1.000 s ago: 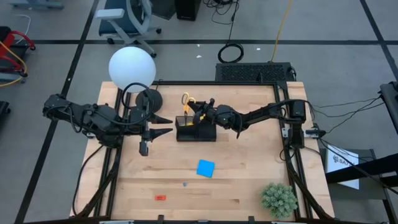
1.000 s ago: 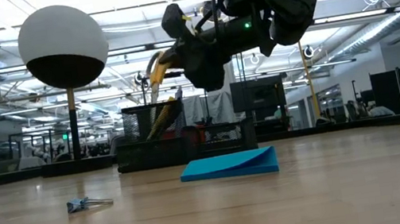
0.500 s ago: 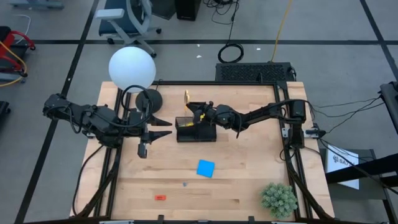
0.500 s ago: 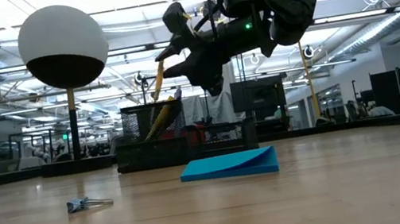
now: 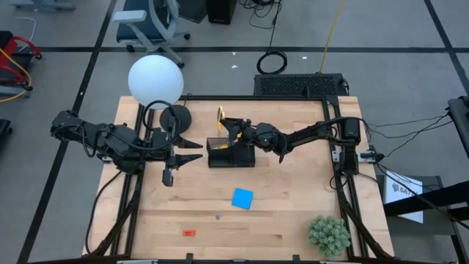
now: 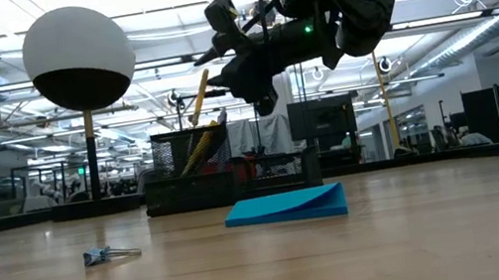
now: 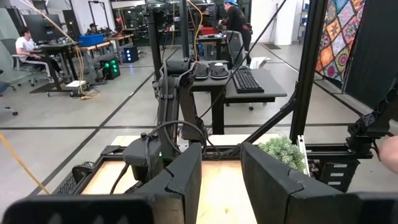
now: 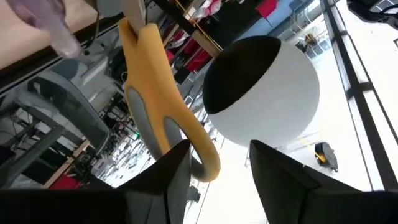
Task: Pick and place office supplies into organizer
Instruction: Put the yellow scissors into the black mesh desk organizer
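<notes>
I had the right gripper (image 5: 236, 132) hanging just above the small black mesh organizer (image 5: 231, 154), which sat near the middle of the desk's far edge, and its jaws stood apart with nothing between them. The yellow-handled steel scissors (image 5: 220, 117) stood blades-down in the organizer's tall compartment, handles leaning out over its far rim; in the right wrist view the yellow loop (image 8: 163, 106) lay just beyond the open jaws, clear of both.

From these views I judged the scissors stiff and fairly light, top-heavy as they stood, so they could rock in the mesh cup if nudged (the smooth plastic loops looked slippery). If I had to take them again, I would have pinched across the shank just below the handles, not the loops.

The bright blue square paper pad (image 5: 242, 198) lay flat towards the middle of the desk's near half. I judged it soft and thin, best pinched by one lifted edge. The tiny red eraser-like piece (image 5: 189, 232) sat by the near edge, light and easy to flick away.

The left gripper (image 5: 192, 149) waited near the left edge beside the black round lamp base (image 5: 175, 116), its jaws part-open and empty in the left wrist view.
</notes>
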`<state>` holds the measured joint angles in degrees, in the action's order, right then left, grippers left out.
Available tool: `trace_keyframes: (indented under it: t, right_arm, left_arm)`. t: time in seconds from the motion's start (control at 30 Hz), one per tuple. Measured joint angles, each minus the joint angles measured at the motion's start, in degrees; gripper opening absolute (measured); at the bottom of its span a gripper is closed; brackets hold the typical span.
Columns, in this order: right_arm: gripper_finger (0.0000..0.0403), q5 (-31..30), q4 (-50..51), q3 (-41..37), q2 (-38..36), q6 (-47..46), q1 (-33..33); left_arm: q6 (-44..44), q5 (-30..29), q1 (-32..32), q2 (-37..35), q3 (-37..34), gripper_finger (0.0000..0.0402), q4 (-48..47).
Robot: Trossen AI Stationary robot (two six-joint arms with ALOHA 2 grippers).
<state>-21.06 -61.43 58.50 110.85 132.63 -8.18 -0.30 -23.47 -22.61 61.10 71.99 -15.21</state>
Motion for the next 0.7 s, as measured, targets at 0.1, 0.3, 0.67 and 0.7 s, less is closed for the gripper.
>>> trace_keyframes:
  t: [0.1, 0.3, 0.67, 0.7]
  right_arm:
    - [0.0153, -1.51, 0.24, 0.0, -0.02, 0.02, 0.0]
    - [0.0155, -5.58, -0.47, 0.0, -0.02, 0.01, 0.01]
    - [0.0146, -10.43, -1.38, 0.0, -0.02, 0.12, 0.01]
    - [0.0146, -10.44, -1.42, 0.0, -0.02, 0.11, 0.01]
  left_arm:
    - [-0.02, 0.01, 0.02, 0.0, 0.0, 0.012, -0.01]
    - [-0.07, 0.01, 0.02, 0.0, 0.0, 0.012, 0.01]
    - [-0.22, 0.01, 0.02, 0.0, 0.0, 0.012, 0.0]
    - [-0.22, 0.01, 0.02, 0.0, 0.0, 0.012, 0.0]
